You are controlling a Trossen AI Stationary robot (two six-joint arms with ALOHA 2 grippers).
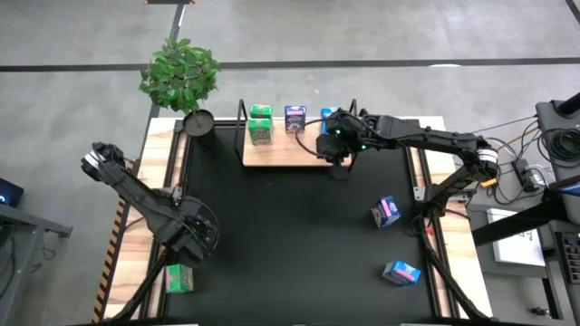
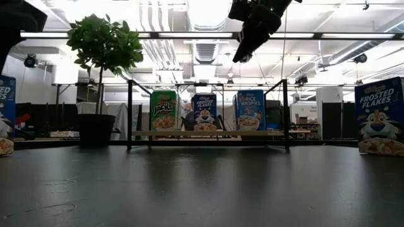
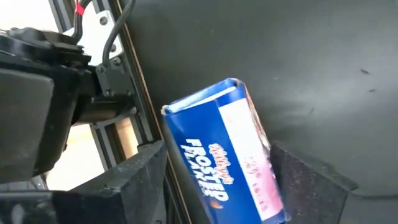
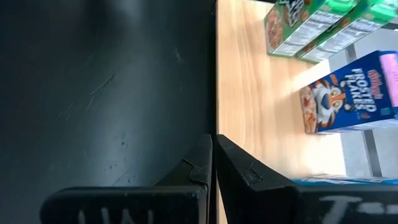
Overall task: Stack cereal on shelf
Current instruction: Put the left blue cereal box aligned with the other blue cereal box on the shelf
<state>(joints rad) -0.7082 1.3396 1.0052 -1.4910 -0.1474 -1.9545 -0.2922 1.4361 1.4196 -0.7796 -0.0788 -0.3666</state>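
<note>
A blue Frosted Flakes cereal carton [image 3: 217,162] rests on the black mat by the table's left rail. My left gripper [image 3: 217,183] is over it, open and pointing down, with one finger on each side; in the high view the gripper [image 1: 195,231] hides the carton. On the wooden shelf [image 1: 285,154] at the far side stand two green cartons [image 1: 260,125], a blue one [image 1: 294,118] and a Rice Krispies one [image 2: 250,110]. My right gripper [image 4: 213,162] is shut and hangs above the shelf's right end [image 1: 335,138], holding nothing. My left gripper has its fingers [image 3: 134,180] close beside the blue carton's two sides, coming from above. Whether they touch the carton I cannot tell. The carton's base is on the mat.
Two blue and pink cartons [image 1: 386,211] [image 1: 401,272] lie on the mat at the right. A green carton [image 1: 179,278] is on the mat by the left rail near the front. A potted plant [image 1: 181,77] stands at the far left corner, beside the shelf's black upright [image 2: 129,113].
</note>
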